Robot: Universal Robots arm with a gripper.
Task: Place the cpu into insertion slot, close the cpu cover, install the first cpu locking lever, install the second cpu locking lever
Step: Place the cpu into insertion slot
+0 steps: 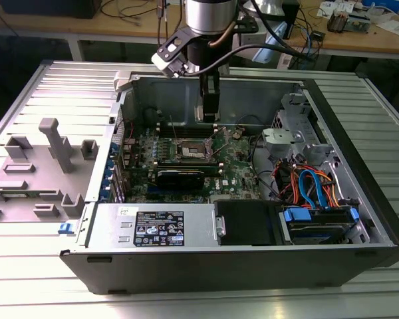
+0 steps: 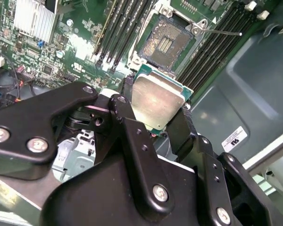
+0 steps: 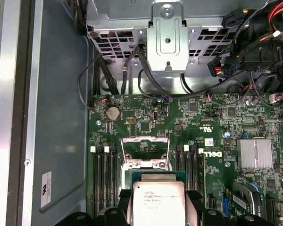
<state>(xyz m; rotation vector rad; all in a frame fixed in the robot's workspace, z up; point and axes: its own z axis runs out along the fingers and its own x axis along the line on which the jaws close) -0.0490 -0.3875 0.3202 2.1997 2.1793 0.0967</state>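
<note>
My gripper [image 2: 155, 110] is shut on the cpu [image 2: 156, 101], a flat silver-topped square pinched at two opposite edges by black fingers [image 2: 179, 129]. It hangs tilted a little above the green board, just beside the insertion slot [image 2: 167, 42], whose dark square bed lies uncovered. In the first wrist view the cpu [image 3: 158, 200] sits right in front of the cpu cover [image 3: 145, 151], a silver frame standing raised on its hinge. A thin wire locking lever [image 2: 221, 32] sticks out free beside the slot. In the exterior view the gripper [image 1: 209, 114] hovers over the slot [image 1: 189, 147] inside the open case.
Rows of memory slots [image 3: 106, 174] flank the socket on both sides. A finned heat sink [image 3: 256, 154] and a long black card [image 1: 179, 175] lie nearby. The drive cage with coloured cables [image 1: 312, 186] fills the exterior view's right; a grey fixture [image 1: 53, 146] stands outside the case.
</note>
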